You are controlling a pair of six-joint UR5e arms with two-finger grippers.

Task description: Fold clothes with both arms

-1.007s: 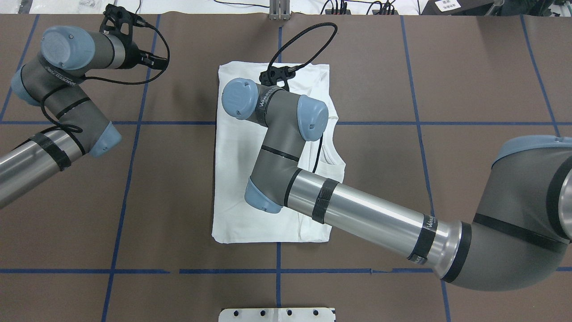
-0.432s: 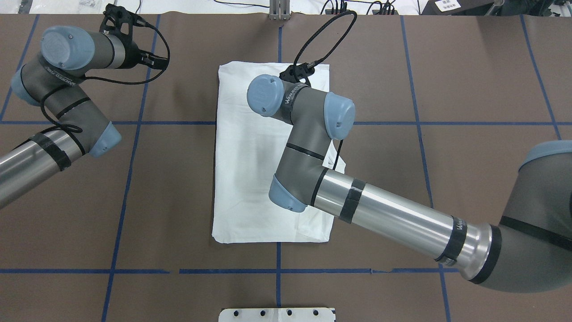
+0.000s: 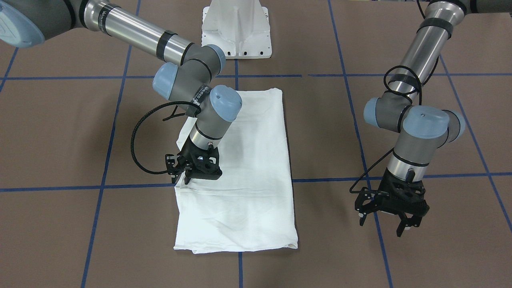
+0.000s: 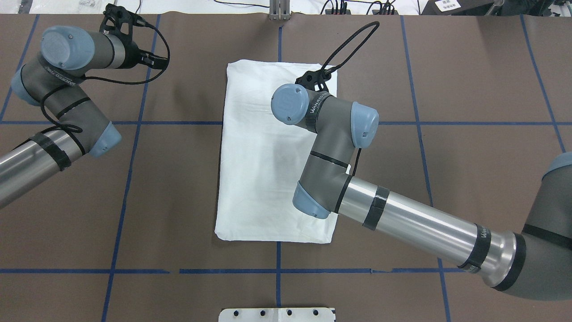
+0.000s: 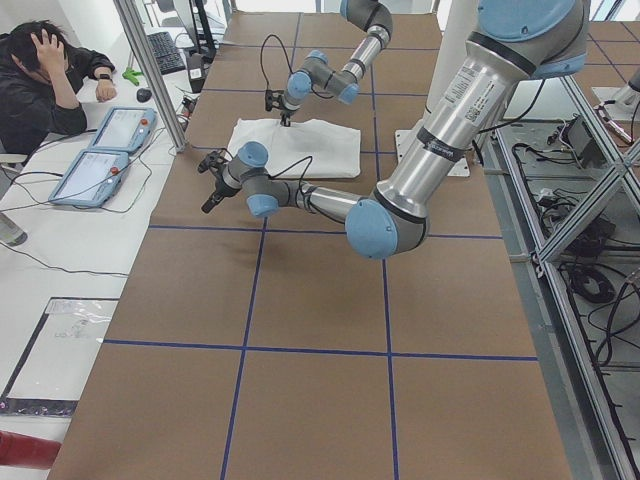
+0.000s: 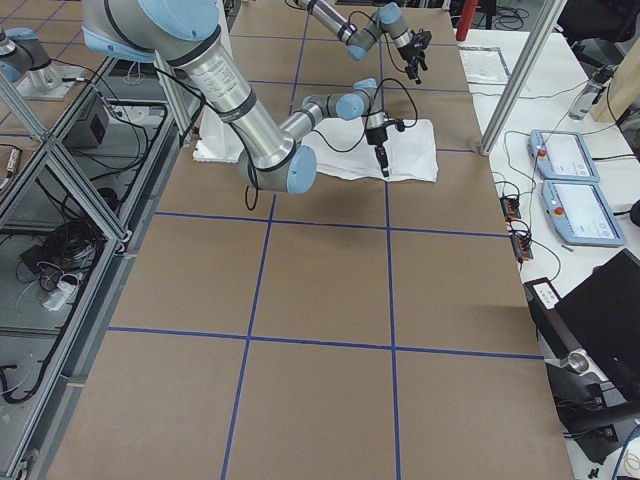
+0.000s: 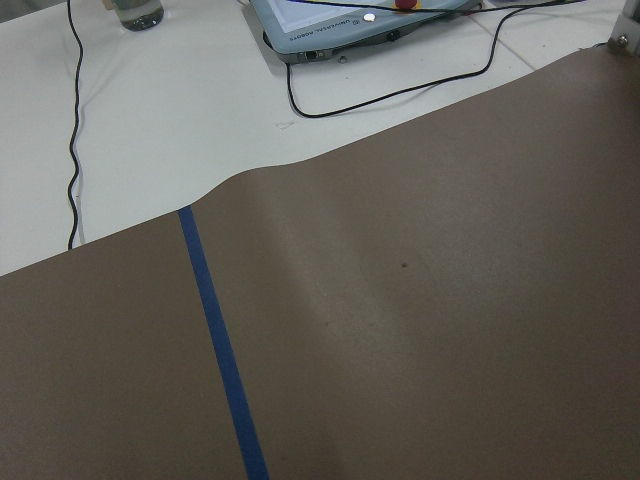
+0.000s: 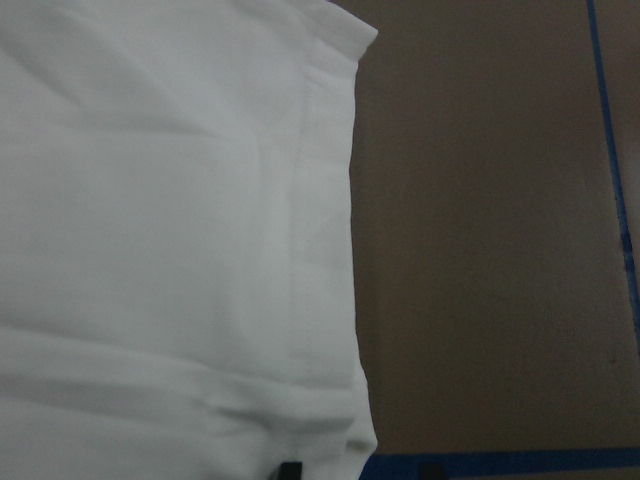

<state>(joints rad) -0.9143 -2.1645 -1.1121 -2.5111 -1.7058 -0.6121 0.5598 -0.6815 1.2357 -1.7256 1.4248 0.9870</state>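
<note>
The white T-shirt (image 3: 248, 160) lies folded into a long rectangle in the middle of the table (image 4: 254, 156), no print showing. My right gripper (image 3: 191, 178) points down at the shirt's long edge on the right arm's side, a little beyond its middle. It is opening on the fabric, which is slightly raised there. The right wrist view shows that hemmed edge (image 8: 300, 200) against brown table. My left gripper (image 3: 384, 226) hangs open and empty above bare table, well clear of the shirt. It is at the far left in the overhead view (image 4: 117, 15).
The white pedestal base (image 3: 236, 28) stands at the robot's side of the table. Blue tape lines (image 4: 277, 271) grid the brown table cover. Beyond the far edge are a white bench with teach pendants (image 5: 100, 150) and a seated operator (image 5: 45, 80).
My right gripper moved to the right in the overhead view, and the shirt shifted right with it. Part of the sleeve seen at the right side still shows. The left arm stayed still.
</note>
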